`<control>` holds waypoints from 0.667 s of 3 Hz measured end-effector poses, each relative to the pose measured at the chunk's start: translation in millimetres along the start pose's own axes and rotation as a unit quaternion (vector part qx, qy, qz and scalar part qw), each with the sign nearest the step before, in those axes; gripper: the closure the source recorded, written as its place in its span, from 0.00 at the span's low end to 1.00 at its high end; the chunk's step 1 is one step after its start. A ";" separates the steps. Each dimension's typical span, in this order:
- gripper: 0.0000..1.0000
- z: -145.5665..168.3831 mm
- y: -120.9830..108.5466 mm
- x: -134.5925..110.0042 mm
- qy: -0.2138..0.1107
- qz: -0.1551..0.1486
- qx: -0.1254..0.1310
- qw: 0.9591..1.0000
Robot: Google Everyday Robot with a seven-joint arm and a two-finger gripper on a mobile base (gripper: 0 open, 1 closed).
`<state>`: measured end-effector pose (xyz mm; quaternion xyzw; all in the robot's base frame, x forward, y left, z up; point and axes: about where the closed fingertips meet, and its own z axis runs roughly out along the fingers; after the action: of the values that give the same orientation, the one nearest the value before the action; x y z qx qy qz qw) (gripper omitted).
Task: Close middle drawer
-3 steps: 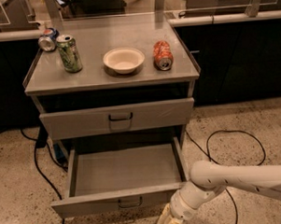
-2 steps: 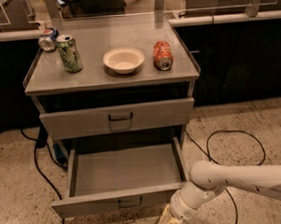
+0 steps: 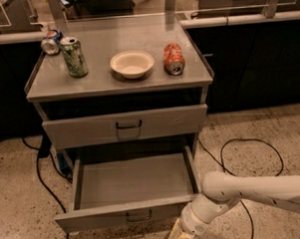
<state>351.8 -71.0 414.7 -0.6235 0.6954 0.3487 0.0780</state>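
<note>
My claw (image 3: pixel 181 235), openness impossible to tell, is sitting by the pulled-out middle drawer (image 3: pixel 102 218), lining up for an inward push.

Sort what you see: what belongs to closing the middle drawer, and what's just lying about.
Job: middle drawer, pulled out; gripper, low by its front right corner.

Lying about: green can, white bowl, orange can and crushed can on the cart top; black cable.

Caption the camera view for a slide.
Gripper low beside the right front corner of the open middle drawer.
</note>
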 end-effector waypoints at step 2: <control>1.00 -17.6 -2.5 -15.7 0.030 -0.038 0.055 0.997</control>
<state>363.1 -68.4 435.3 -0.6543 0.6913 0.2883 0.1047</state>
